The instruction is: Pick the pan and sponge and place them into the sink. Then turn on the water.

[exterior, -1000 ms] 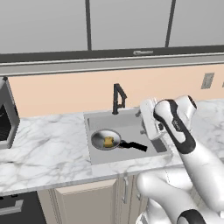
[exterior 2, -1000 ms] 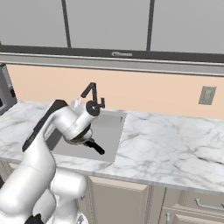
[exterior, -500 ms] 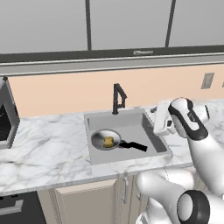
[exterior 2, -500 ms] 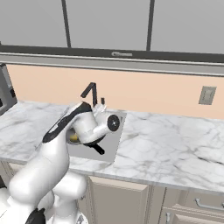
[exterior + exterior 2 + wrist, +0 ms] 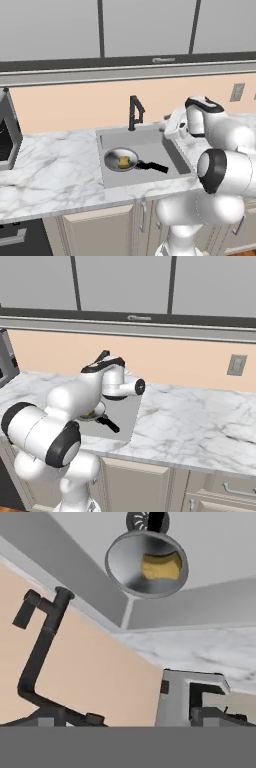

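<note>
The silver pan (image 5: 121, 160) lies in the grey sink (image 5: 150, 145), its black handle pointing right. The yellow sponge (image 5: 124, 161) rests inside the pan. The hand view looks down on the pan (image 5: 135, 567) holding the sponge (image 5: 160, 566), just below the drain. The black faucet (image 5: 134, 112) stands at the sink's back rim, and no water shows at its spout. My gripper (image 5: 169, 131) hovers over the sink's right rim, level with the faucet (image 5: 42, 642) and pointing left toward it. It is open, the fingertips (image 5: 215, 716) wide apart with nothing between them.
A grey appliance (image 5: 6, 132) stands on the marble counter (image 5: 50, 170) at the far left. The peach backsplash carries a wall outlet (image 5: 236, 92) at the right. Cabinets hang above. My arm covers most of the sink (image 5: 125, 415) in the right base view.
The hand has risen from over the sink's right side and turned to face left at the faucet, while the elbow swung low and forward. Pan and sponge have not moved.
</note>
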### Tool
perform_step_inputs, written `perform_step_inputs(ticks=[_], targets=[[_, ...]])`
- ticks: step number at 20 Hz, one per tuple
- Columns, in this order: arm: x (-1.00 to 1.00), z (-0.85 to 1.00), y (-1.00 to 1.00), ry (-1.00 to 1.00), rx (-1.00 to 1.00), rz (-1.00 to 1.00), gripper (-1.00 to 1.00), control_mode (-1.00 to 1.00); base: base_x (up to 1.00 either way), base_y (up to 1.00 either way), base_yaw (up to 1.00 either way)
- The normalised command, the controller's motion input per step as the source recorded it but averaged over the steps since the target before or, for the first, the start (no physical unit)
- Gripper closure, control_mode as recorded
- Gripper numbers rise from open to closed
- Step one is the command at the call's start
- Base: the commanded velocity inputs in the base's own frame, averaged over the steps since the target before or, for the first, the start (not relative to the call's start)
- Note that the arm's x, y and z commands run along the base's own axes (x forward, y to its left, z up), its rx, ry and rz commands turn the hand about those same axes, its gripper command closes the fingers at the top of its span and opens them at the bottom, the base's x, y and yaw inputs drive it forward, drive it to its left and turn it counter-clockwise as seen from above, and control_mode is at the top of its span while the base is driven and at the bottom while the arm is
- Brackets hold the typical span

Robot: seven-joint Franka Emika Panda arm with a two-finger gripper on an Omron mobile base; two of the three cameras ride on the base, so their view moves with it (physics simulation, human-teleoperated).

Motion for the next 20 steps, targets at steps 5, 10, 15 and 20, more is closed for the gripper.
perform_step_inputs(ticks=[5, 10, 15, 20], targets=[[0.7, 0.01, -0.11, 0.01, 0.28, 0.0, -1.0, -1.0, 0.0, 0.0, 0.0], [0.55, -0.12, 0.0, 0.0, 0.15, 0.0, -1.0, -1.0, 0.0, 0.0, 0.0], [0.39, -0.16, 0.0, 0.06, 0.04, 0.0, -1.0, -1.0, 0.0, 0.0, 0.0], [0.0, -0.2, 0.0, 0.2, 0.01, 0.0, -1.0, -1.0, 0.0, 0.0, 0.0]])
